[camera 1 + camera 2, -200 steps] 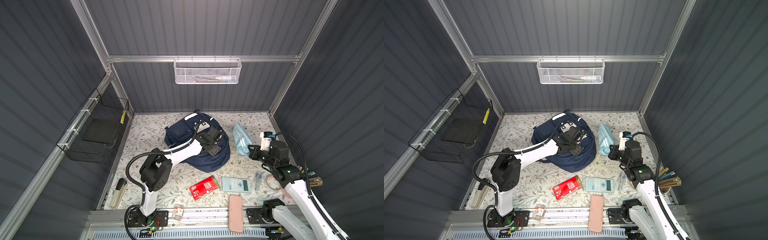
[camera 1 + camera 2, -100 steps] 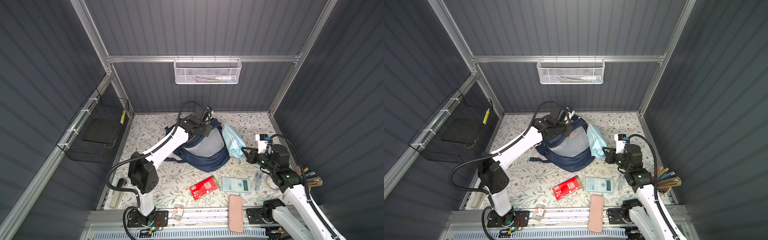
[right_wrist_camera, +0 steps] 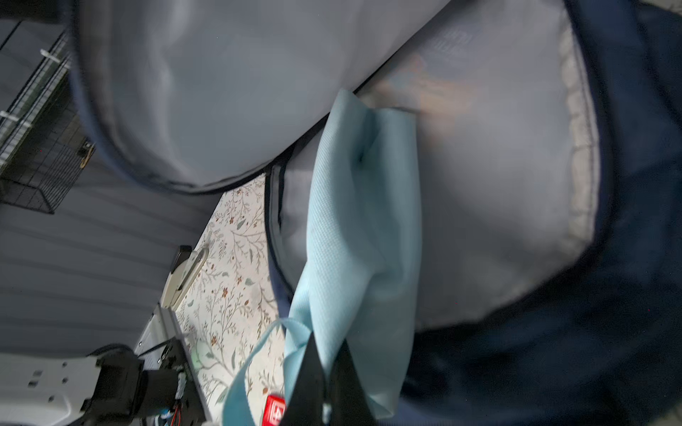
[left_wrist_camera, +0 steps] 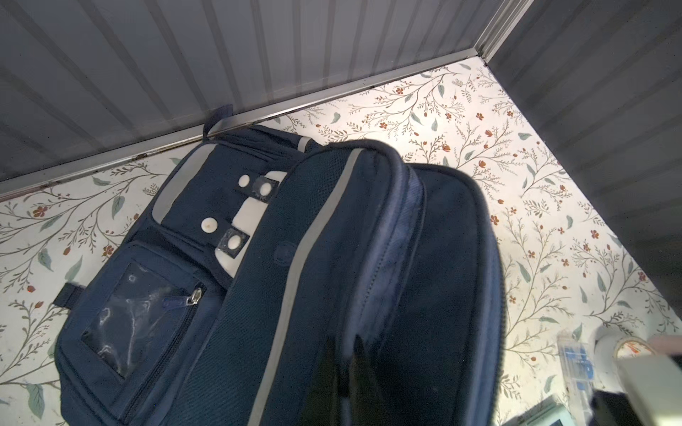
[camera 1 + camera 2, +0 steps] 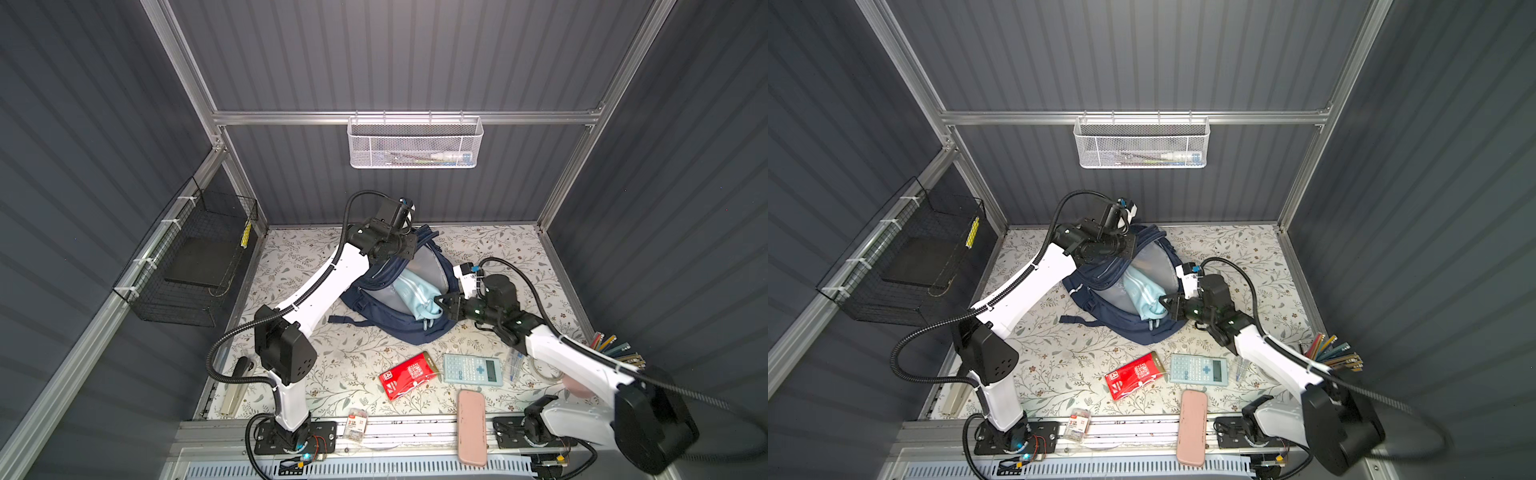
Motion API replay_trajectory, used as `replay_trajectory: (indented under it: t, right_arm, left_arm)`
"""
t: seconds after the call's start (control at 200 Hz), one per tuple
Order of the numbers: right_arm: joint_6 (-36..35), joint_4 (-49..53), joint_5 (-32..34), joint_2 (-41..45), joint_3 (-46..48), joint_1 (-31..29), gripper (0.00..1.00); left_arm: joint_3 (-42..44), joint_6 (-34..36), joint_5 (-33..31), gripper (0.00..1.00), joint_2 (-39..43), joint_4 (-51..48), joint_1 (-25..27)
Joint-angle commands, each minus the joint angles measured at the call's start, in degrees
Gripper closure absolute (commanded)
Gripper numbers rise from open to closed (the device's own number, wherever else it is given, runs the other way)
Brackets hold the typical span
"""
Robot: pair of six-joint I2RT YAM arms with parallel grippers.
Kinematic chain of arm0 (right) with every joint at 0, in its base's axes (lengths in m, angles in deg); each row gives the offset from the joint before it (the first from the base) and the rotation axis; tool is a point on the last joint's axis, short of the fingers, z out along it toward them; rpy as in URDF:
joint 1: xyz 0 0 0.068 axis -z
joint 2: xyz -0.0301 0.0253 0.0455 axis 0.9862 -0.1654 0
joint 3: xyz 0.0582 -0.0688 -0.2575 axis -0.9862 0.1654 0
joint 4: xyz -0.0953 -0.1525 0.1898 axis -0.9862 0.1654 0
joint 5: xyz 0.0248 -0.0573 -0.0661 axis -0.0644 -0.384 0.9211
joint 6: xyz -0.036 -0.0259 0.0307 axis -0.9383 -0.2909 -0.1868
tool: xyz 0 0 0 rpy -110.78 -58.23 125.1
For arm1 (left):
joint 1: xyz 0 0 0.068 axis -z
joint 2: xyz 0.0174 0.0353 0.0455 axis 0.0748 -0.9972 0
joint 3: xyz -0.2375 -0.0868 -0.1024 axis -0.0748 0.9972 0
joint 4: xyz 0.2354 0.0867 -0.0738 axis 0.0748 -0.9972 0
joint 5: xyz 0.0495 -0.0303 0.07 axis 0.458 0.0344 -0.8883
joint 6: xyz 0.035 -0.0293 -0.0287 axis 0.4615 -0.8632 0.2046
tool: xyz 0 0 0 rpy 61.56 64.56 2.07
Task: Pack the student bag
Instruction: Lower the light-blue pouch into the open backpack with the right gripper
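The student bag (image 5: 407, 332) (image 5: 1133, 332), navy with a grey lining, lies at the back of the floral table with its main flap lifted. My left gripper (image 5: 404, 249) (image 5: 1124, 249) is shut on the flap's edge; in the left wrist view the fingertips (image 4: 341, 343) pinch navy fabric of the bag (image 4: 177, 258). My right gripper (image 5: 440, 301) (image 5: 1165, 301) (image 3: 326, 339) is shut on a light blue pouch (image 5: 415, 293) (image 5: 1142, 291) (image 3: 354, 239). The pouch lies partly inside the open compartment against the lining (image 3: 498, 184).
In front of the bag lie a red packet (image 5: 409, 374), a calculator (image 5: 471, 368), a pink case (image 5: 471, 428) and pens (image 5: 515, 365). Coloured pencils (image 5: 615, 351) sit far right, a stapler (image 5: 237, 386) front left. A black wire basket (image 5: 195, 266) and a white mesh basket (image 5: 413, 143) hang on the walls.
My left gripper closed on the bag's flap and raised it toward the back wall, opening the bag. My right gripper carried the blue pouch leftward from beside the bag into the opening.
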Motion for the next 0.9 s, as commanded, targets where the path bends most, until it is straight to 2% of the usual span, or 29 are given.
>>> replay_trajectory:
  t: [0.0, 0.1, 0.21, 0.305, 0.41, 0.525, 0.64, 0.7, 0.805, 0.896]
  right_arm:
    - [1.4, -13.8, 3.8, -7.5, -6.4, -1.8, 1.00]
    - [5.1, -18.2, 9.1, -16.9, -11.5, -3.0, 1.00]
    - [9.2, -22.8, 11.3, -26.2, -16.1, -4.7, 1.00]
    - [10.9, -22.6, 16.4, -30.9, -20.3, -7.6, 1.00]
    - [9.5, -21.7, 23.8, -34.8, -24.5, -11.5, 1.00]
    - [13.6, -23.4, 22.9, -39.1, -26.8, -11.3, 1.00]
    - [12.3, -22.6, 23.1, -36.2, -23.7, -10.9, 0.61]
    - [10.6, -19.8, 22.7, -32.9, -21.6, -10.6, 0.46]
    - [8.9, -13.6, 24.9, -25.2, -15.8, -10.4, 0.28]
    - [8.9, -9.1, 26.3, -18.8, -10.1, -10.1, 0.23]
  left_arm:
    - [-4.1, -3.1, 2.0, 1.00, 1.4, 1.7, 0.0]
    - [-4.6, -3.8, 2.0, 1.00, 2.3, 2.5, 0.0]
    - [-6.6, -3.5, 1.9, 1.00, 2.5, 2.2, -0.1]
    - [-7.1, -4.4, 3.1, 1.00, 2.5, 1.4, -0.2]
    - [-4.8, -6.6, 5.0, 1.00, 3.7, 2.4, -0.4]
    - [-2.3, -7.3, 4.3, 1.00, 5.1, 2.8, -0.7]
    - [2.8, -7.7, 3.8, 1.00, 6.4, 5.2, -1.1]
    - [6.3, -8.4, 4.1, 1.00, 7.0, 7.2, -1.4]
    - [11.4, -9.5, 5.1, 1.00, 7.7, 10.5, -1.5]
    - [14.3, -10.1, 5.9, 0.98, 7.9, 12.4, -1.6]
